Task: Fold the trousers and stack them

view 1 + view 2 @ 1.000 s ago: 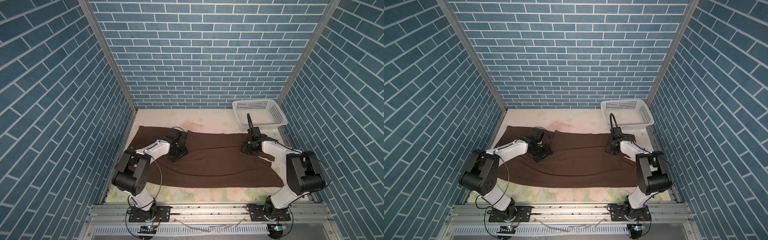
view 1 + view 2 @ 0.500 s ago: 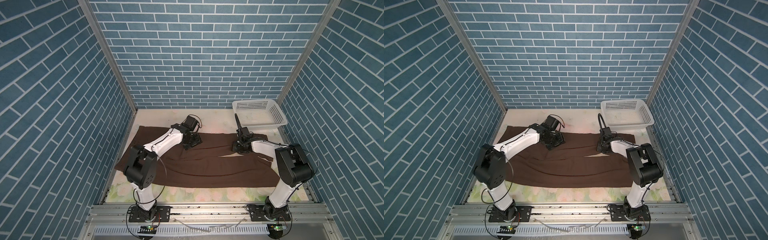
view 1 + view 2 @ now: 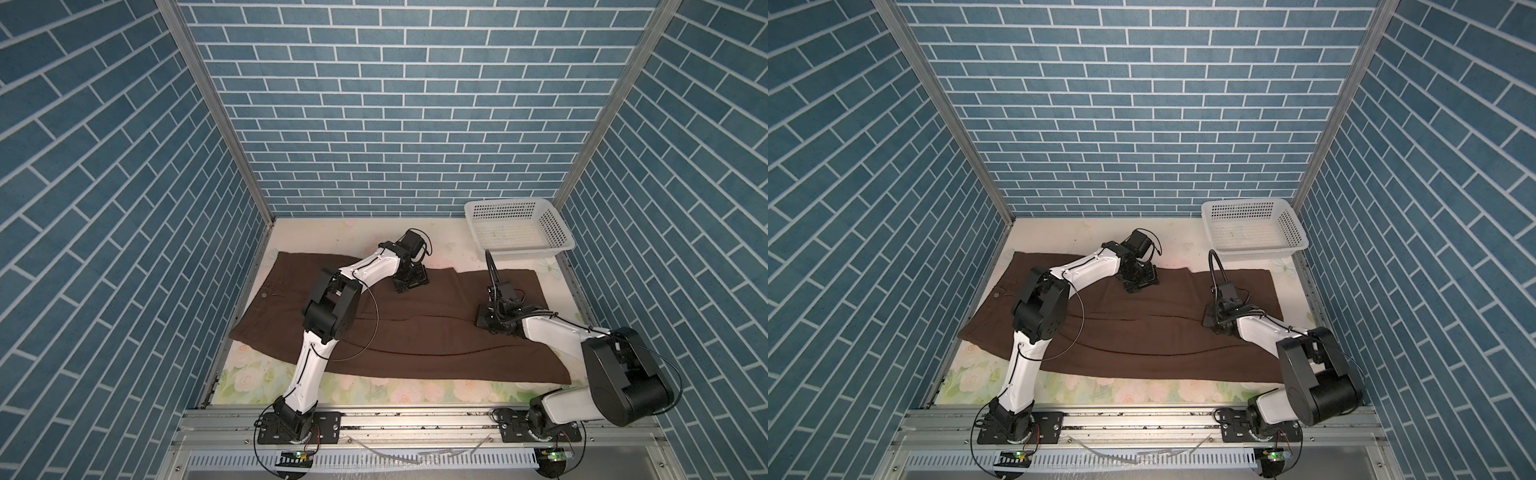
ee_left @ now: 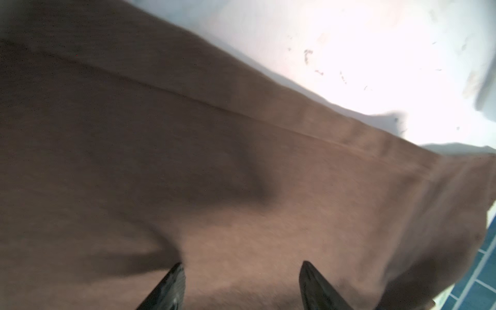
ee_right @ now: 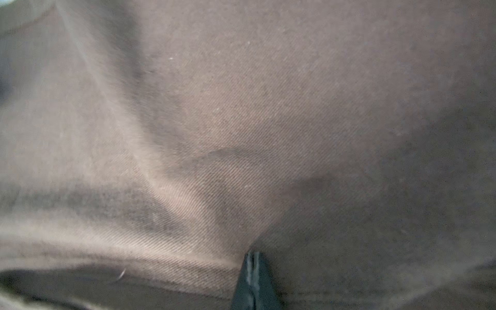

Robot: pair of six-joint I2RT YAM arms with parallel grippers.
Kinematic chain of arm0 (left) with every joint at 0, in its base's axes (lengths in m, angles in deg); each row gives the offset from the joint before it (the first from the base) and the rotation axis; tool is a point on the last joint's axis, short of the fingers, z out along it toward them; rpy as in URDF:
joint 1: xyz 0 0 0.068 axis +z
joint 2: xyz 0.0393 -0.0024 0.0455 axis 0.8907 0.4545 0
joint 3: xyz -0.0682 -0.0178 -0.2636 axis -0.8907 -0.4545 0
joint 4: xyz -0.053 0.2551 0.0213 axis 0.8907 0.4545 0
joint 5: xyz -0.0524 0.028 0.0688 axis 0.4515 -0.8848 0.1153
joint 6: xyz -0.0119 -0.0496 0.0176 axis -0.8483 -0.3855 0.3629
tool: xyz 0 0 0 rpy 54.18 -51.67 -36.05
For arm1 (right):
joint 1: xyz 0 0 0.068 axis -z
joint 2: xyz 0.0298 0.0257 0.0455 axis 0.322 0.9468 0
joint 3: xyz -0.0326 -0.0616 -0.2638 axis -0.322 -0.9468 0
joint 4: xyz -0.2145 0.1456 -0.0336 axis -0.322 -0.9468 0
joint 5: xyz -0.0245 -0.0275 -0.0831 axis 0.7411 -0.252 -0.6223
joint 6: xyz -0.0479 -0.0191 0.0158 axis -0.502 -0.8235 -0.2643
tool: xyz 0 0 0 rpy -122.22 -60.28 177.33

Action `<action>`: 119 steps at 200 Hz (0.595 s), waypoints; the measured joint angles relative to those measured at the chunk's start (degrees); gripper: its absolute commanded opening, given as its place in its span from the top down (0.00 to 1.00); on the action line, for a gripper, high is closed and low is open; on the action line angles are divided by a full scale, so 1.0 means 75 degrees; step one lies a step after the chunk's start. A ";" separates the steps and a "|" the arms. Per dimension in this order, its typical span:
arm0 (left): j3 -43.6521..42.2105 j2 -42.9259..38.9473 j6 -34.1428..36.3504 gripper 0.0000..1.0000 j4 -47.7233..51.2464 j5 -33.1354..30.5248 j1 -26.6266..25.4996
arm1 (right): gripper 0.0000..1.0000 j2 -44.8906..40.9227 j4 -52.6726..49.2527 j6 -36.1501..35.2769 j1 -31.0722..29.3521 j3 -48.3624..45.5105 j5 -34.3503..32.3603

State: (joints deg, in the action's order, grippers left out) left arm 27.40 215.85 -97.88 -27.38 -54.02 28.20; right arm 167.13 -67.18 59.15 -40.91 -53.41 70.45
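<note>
- Trousers [image 3: 415, 332] lie spread lengthwise across the worktop [image 3: 374, 392].
- Right jaws are together on what looks like a thin pinch of cloth mid-leg, which could slip free under a pull.
- Left jaws are apart and empty at the far edge, so a one-sided lift would skew the fold.

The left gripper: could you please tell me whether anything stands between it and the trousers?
Nothing visible does. In the left wrist view the left gripper is open right over the trousers, with only bare brown cloth between its fingertips. In a top view the white basket stands in the far right corner, away from that gripper.
</note>
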 measured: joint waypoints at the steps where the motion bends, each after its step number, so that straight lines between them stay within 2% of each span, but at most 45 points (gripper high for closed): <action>1: 0.0000 0.0003 0.0003 0.31 -0.0009 0.0000 0.0000 | 1.00 -0.0015 -0.0012 0.0003 0.0000 -0.0012 0.0000; 43: 0.0172 0.0122 0.0146 0.31 -0.0204 0.0017 0.0020 | 1.00 -0.0688 -0.0833 0.0079 0.0035 -0.0216 -0.0052; 70: 0.0242 0.0140 0.0251 0.31 -0.0385 0.0105 0.0099 | 1.00 -0.0801 -0.1649 0.0050 0.0373 0.0195 -0.0017; 94: 0.0204 -0.0064 0.0358 0.30 -0.0490 0.0219 0.0326 | 1.00 -0.0962 -0.2197 -0.0064 0.1215 0.0764 0.0213; 119: -0.0286 -0.1122 0.0635 0.34 -0.0519 0.0207 0.0801 | 1.00 -0.0982 -0.2538 -0.0143 0.2410 0.1274 0.0481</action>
State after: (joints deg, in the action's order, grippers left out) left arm 25.26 207.43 -93.12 -31.27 -52.47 34.21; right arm 159.76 -86.22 58.08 -22.84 -43.86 74.06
